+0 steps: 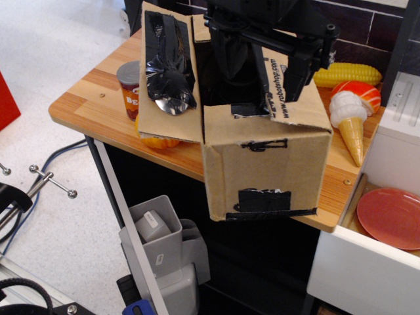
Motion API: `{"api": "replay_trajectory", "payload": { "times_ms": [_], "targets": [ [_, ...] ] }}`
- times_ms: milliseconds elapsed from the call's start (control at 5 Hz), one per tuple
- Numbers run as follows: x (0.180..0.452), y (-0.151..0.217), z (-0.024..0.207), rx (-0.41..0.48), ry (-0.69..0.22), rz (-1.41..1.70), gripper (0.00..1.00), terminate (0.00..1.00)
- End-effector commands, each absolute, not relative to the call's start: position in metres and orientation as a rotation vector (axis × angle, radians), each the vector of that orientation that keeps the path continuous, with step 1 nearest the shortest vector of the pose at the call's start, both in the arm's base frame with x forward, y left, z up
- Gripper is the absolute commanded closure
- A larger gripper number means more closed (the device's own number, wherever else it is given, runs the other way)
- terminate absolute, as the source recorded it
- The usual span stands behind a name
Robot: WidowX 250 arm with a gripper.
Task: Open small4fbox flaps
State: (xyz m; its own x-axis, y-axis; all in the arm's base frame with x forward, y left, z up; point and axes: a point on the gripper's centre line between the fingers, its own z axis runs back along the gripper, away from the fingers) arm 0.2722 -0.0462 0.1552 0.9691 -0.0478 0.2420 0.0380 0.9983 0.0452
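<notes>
The small4fbox [266, 174], brown cardboard with black tape patches, stands at the front edge of the wooden table [85, 98]. Its left long flap [169, 72], with glossy black tape and a silver disc, is folded out over the left side. The flap printed "www.robotshop.com" [289, 88] lies tilted over the right part of the opening. My black gripper [272, 98] reaches down from above over the box top. One finger is inside the opening and the other finger [296, 75] is outside, with the printed flap between them. The jaws stand apart. The other flaps are hidden behind the arm.
A bean can [129, 85] stands left of the box, partly under the open flap, with an orange item [157, 141] below it. A toy corn [348, 73], a salmon piece [359, 92] and an ice cream cone [351, 128] lie at right. A red plate [394, 216] sits in an open white drawer.
</notes>
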Motion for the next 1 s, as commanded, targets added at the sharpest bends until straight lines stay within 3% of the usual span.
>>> {"api": "replay_trajectory", "payload": {
  "times_ms": [0,400,800],
  "targets": [
    [0.272,-0.046,0.155,0.04,-0.245,-0.043,0.0,0.0],
    [0.29,-0.05,0.148,-0.076,-0.214,0.266,0.0,0.0],
    [0.292,-0.05,0.148,-0.15,-0.2,0.382,0.0,0.0]
  ]
}}
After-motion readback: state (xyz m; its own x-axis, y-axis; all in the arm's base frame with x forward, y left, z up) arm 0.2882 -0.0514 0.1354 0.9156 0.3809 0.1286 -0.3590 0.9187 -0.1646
